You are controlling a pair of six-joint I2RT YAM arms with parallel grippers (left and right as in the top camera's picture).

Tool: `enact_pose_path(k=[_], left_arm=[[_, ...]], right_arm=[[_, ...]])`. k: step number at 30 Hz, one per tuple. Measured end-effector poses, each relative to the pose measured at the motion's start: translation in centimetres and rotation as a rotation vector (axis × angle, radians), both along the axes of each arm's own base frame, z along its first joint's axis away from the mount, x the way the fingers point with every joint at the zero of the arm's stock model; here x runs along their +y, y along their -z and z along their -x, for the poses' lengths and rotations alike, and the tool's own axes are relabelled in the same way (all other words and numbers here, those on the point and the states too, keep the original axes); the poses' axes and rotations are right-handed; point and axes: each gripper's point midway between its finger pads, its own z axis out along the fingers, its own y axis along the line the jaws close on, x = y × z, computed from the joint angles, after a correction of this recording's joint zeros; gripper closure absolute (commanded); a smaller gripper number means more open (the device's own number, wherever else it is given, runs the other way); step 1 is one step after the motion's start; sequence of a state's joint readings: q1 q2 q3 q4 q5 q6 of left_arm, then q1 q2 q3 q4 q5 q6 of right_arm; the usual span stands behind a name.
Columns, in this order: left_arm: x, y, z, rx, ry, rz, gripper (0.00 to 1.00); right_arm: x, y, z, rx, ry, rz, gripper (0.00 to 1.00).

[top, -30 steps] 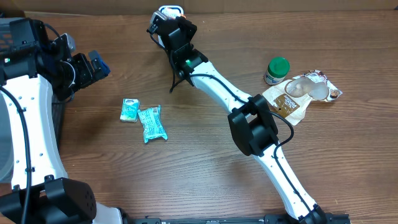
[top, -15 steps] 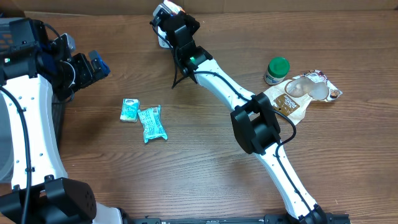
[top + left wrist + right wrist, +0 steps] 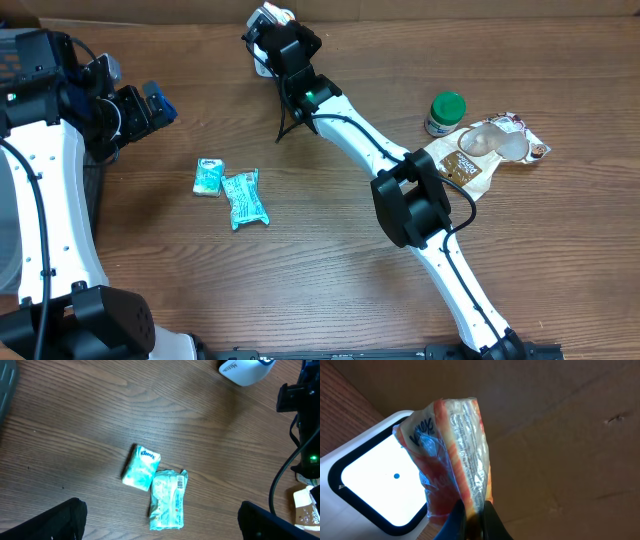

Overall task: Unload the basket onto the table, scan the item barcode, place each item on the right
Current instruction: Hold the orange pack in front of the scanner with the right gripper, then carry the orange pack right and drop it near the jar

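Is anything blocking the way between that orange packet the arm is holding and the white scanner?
Nothing visible does. The right gripper pinches the orange packet at its lower edge, and the packet sits right in front of the scanner, by its lit window, with no other thing between them.

The right arm (image 3: 350,140) was extended diagonally to the far side, with the right gripper (image 3: 474,512) clamped tight at the jaws. The left gripper (image 3: 150,105) was held aloft at the left, jaws spread wide.

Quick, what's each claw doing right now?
Left claw: open, empty.
Right claw: closed on the tissue pack.
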State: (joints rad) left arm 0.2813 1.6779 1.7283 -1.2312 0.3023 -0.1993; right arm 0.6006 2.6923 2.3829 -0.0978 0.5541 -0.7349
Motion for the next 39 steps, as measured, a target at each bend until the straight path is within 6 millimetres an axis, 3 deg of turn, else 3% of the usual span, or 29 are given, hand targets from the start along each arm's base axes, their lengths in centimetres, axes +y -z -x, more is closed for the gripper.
enact_pose_path(k=[8,12,15,20,24,26,29,34,39], left_arm=[[0.0,0.0,0.0,0.0,0.0,0.0,0.0],[0.0,0.0,0.0,0.0,0.0,0.0,0.0],[0.0,0.0,0.0,0.0,0.0,0.0,0.01],[0.0,0.0,0.0,0.001,0.0,0.001,0.0],[0.0,0.0,0.0,0.0,0.0,0.0,0.0],[0.0,0.0,0.0,0.0,0.0,0.0,0.0],[0.0,0.0,0.0,0.001,0.0,0.001,0.01],[0.0,0.0,0.0,0.0,0.0,0.0,0.0],[0.0,0.0,0.0,0.0,0.0,0.0,0.0]], right_arm=[[-0.5,1.2,0.7,0.067,0.022,0.015,0.96],[-1.6,0.5,2.7,0.183,0.069,-0.044,0.96],[-3.1,-3.1,6.0,0.3,0.129,-0.16,0.96],[-6.8,-14.4,14.1,0.43,0.212,-0.462,0.96],[-13.1,-21.8,21.1,0.49,0.321,-0.677,0.96],[-16.6,-23.2,23.0,0.504,0.407,-0.742,0.96],[-22.0,-22.6,24.5,0.537,0.597,-0.817,0.96],[-28.6,-17.8,25.0,0.647,0.931,-0.893,0.96],[-33.0,-13.7,25.2,0.707,1.137,-0.936,0.96]])
